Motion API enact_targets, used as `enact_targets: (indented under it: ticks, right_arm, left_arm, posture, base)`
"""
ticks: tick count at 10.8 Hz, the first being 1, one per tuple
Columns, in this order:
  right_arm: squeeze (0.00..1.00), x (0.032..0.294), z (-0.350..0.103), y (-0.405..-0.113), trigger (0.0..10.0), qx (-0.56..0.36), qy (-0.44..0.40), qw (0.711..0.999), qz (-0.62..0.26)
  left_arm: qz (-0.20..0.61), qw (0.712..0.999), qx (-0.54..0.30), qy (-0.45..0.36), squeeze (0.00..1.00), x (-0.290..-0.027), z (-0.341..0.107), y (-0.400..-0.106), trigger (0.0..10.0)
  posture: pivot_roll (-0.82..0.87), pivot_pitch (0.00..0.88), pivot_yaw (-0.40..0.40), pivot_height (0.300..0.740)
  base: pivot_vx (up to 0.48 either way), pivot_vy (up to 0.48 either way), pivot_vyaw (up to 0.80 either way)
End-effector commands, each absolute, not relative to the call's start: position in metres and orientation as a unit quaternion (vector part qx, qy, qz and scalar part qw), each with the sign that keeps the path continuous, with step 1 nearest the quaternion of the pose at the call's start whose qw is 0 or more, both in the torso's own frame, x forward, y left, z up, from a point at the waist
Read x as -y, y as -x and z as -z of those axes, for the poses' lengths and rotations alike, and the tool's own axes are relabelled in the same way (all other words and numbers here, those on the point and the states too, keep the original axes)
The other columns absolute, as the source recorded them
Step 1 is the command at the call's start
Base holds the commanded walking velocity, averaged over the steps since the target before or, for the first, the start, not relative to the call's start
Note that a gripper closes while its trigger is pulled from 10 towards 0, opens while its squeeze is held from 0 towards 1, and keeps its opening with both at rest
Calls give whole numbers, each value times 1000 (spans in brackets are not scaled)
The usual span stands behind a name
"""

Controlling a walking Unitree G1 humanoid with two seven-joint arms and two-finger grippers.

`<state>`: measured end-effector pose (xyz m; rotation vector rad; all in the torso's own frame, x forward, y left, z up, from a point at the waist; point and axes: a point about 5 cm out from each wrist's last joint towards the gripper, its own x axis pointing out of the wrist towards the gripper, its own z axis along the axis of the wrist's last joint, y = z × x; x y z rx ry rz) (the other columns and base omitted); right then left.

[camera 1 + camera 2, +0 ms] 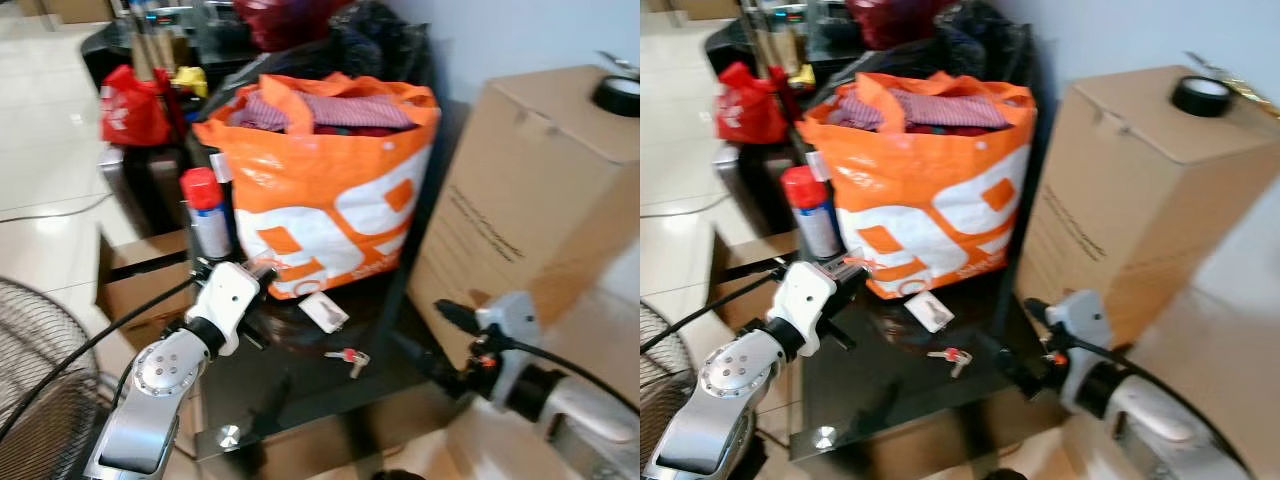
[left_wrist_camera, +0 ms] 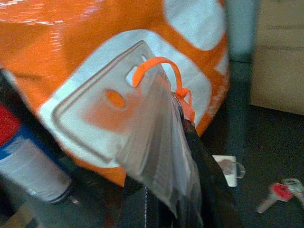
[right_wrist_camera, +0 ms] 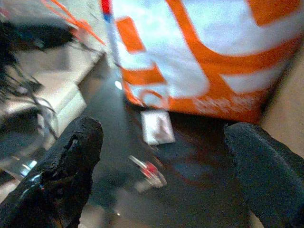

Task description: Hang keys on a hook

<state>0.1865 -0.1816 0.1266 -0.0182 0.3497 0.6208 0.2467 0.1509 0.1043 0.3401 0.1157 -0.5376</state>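
The keys (image 1: 347, 358) lie on the dark bench (image 1: 300, 400), just in front of the orange bag (image 1: 330, 190). The left end effector (image 2: 178, 156) is clamped on a clear plastic hook plate (image 2: 128, 128), apparently held near the bag. The right end effector (image 3: 161, 175) hangs off to the right of the keys, fingers apart. The reach is in hand; next it must descend and pinch the key ring.

Head pair: looking forward and down from above at a dark glass table (image 1: 300, 400), orange bag (image 1: 330, 190) centre frame. Wrist pair: low and close, facing that bag; keys (image 3: 151, 172) on the tabletop shared by all.
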Motion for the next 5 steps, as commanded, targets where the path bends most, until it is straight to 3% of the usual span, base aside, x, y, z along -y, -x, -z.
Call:
enact_targets:
  ticks: [1,3,5]
  right_arm:
    - [0,197,-124,-189,10000,-191,24,943,-270]
    - [0,225,-114,-187,10000,-257,79,935,-233]
    - [0,240,-112,-191,10000,-279,119,931,-203]
  left_arm:
    - [284,943,-59,-166,0,-151,-107,-243,10000]
    - [350,919,-75,-167,0,-146,-104,-236,10000]
    - [359,914,-76,-172,0,-146,-104,-238,10000]
  posture:
    - [-48,0,29,740]
    - [-49,0,30,740]
    - [-57,0,33,740]
  base:
    - [0,0,0]
    - [0,0,0]
    - [0,0,0]
